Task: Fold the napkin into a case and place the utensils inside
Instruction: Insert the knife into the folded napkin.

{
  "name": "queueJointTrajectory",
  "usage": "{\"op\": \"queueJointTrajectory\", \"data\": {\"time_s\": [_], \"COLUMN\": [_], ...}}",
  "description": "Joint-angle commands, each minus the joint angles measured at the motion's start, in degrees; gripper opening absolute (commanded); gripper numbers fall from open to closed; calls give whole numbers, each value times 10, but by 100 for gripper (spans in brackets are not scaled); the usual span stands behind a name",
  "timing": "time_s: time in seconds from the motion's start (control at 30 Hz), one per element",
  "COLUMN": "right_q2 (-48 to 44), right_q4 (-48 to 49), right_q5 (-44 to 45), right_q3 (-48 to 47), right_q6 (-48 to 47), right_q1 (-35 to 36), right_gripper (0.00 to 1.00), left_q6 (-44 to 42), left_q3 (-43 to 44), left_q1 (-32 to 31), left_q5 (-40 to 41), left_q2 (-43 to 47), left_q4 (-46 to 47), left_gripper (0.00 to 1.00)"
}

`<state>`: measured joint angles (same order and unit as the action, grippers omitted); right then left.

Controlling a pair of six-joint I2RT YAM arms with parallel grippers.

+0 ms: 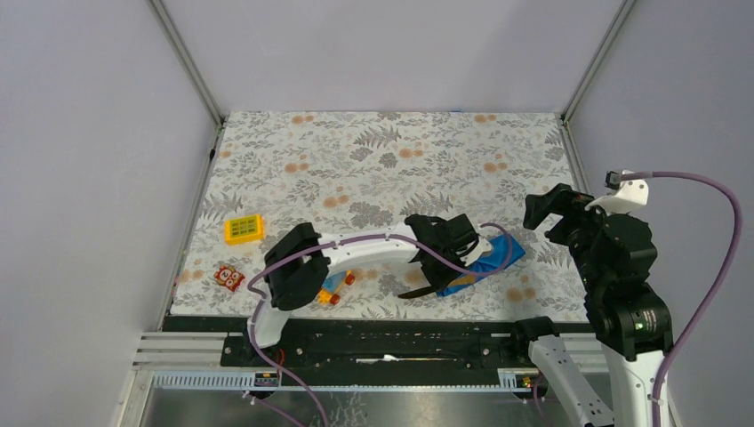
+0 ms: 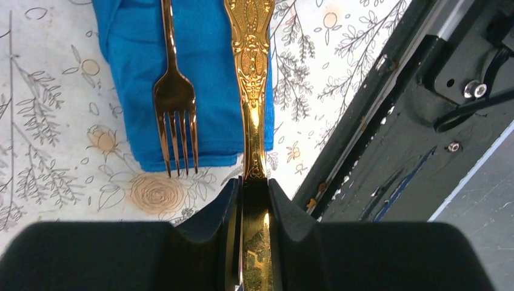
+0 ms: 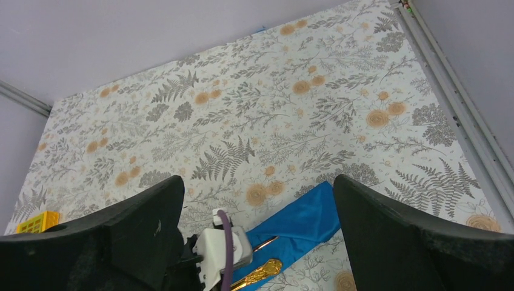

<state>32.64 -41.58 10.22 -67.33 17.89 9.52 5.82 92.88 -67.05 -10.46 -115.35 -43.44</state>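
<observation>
Left gripper [image 2: 254, 200] clamped on the knife [image 2: 251, 73]; I see the fork [image 2: 174, 103] just beside it on the napkin [image 2: 212, 73]; right gripper [image 3: 257, 194] gapes wide, well apart.

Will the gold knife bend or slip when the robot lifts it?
It probably stays stiff: the knife runs dead straight out from the left gripper. It might slip a little, since its surface is shiny and the gripper pinches only a narrow smooth part. It looks flat, so rolling seems unlikely.

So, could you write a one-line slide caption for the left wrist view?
Left gripper clamps the golden knife over the blue napkin, fork lying on it.
</observation>
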Motion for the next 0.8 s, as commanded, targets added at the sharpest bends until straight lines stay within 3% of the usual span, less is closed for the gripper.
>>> {"op": "queueJointTrajectory", "data": {"time_s": [0.0, 0.27, 0.77], "right_q2": [9, 0, 8], "right_q4": [-4, -3, 4], "right_q5": [-25, -42, -52], "right_q3": [13, 31, 42], "right_q6": [4, 10, 12], "right_q1": [1, 1, 1], "right_gripper": [100, 100, 100], "left_q6": [16, 35, 52], "left_q3": [65, 112, 90], "left_q1": [0, 8, 27], "left_q5": [-28, -32, -47], "left_q2": [-37, -84, -54], "left_q4": [-8, -5, 36], "left_gripper": [0, 0, 0]}}
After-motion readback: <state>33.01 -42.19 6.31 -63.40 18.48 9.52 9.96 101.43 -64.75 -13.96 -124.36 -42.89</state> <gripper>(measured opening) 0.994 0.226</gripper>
